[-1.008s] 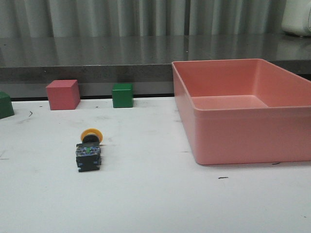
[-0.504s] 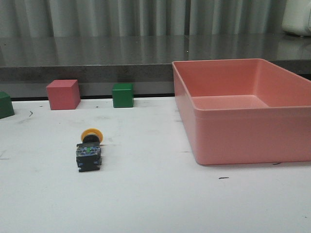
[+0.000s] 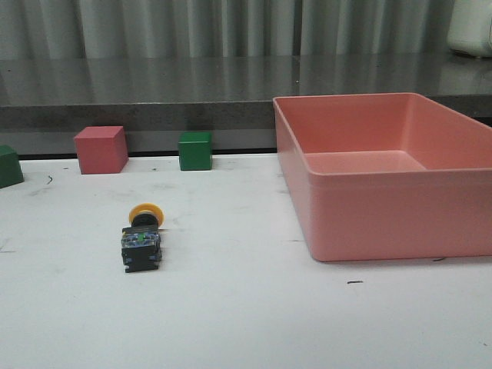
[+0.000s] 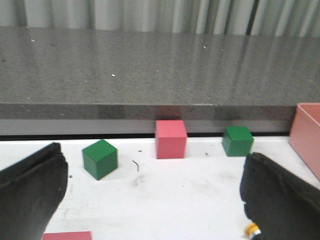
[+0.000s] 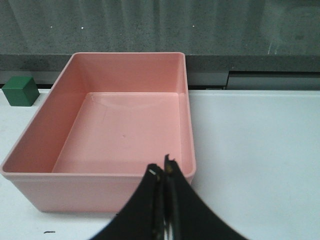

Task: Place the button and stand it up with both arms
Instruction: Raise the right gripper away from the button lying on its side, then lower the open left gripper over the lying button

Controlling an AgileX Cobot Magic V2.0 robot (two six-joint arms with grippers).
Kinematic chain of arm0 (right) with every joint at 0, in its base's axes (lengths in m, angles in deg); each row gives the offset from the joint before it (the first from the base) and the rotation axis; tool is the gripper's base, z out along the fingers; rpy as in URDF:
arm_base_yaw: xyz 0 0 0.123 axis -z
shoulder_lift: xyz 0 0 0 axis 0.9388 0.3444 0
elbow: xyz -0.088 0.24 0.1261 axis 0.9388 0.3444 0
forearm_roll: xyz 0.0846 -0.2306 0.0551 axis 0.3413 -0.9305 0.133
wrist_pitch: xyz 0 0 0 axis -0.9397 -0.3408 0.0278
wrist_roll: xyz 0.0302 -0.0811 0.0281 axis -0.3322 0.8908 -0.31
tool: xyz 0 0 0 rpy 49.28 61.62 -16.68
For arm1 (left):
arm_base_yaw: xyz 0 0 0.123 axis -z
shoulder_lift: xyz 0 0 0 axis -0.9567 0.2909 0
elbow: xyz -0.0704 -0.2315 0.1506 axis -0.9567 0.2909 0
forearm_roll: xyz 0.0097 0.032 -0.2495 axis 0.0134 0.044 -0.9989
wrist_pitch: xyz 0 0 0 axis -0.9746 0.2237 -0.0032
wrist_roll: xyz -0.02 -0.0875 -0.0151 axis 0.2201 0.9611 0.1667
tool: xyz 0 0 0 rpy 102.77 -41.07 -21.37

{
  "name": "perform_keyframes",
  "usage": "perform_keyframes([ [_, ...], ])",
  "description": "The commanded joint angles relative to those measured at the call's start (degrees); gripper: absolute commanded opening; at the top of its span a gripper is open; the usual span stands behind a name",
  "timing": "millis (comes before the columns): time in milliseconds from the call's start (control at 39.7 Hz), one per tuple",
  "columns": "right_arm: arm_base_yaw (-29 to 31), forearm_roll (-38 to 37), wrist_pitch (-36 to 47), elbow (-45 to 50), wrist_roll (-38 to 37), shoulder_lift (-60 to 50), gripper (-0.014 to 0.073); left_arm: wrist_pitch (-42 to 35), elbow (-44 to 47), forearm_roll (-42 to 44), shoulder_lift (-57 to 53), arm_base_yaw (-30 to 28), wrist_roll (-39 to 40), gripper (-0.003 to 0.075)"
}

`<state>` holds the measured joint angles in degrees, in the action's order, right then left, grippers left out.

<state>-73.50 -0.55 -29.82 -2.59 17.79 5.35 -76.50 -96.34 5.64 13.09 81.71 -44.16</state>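
Note:
The button (image 3: pixel 141 238) lies on its side on the white table, left of centre in the front view, its yellow cap (image 3: pixel 145 211) pointing away and its black base toward me. Neither arm shows in the front view. In the left wrist view my left gripper (image 4: pixel 152 190) is open wide and empty, with one finger at each side; a bit of the button's yellow cap (image 4: pixel 251 230) peeks out beside one finger (image 4: pixel 280 200). In the right wrist view my right gripper (image 5: pixel 161 167) is shut and empty, over the near rim of the pink bin (image 5: pixel 100 175).
A large empty pink bin (image 3: pixel 384 231) takes up the table's right half. A pink cube (image 3: pixel 100 149), a green cube (image 3: pixel 194 151) and another green cube (image 3: pixel 9 166) stand along the back edge, below a dark counter ledge. A flat pink piece (image 4: pixel 66 235) shows in the left wrist view.

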Motion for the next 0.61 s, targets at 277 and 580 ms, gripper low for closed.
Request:
perform_keyframes([
  [277, 0.4, -0.8, 4.9, -1.5, 0.6, 0.1, -0.0069, 10.5, -17.0, -0.9, 25.2, 17.9, -0.1, 0.0671],
  [580, 0.4, -0.8, 4.9, -1.5, 0.6, 0.1, -0.0069, 29.4, -33.7, -9.4, 43.9, 18.7, -0.1, 0.0671],
])
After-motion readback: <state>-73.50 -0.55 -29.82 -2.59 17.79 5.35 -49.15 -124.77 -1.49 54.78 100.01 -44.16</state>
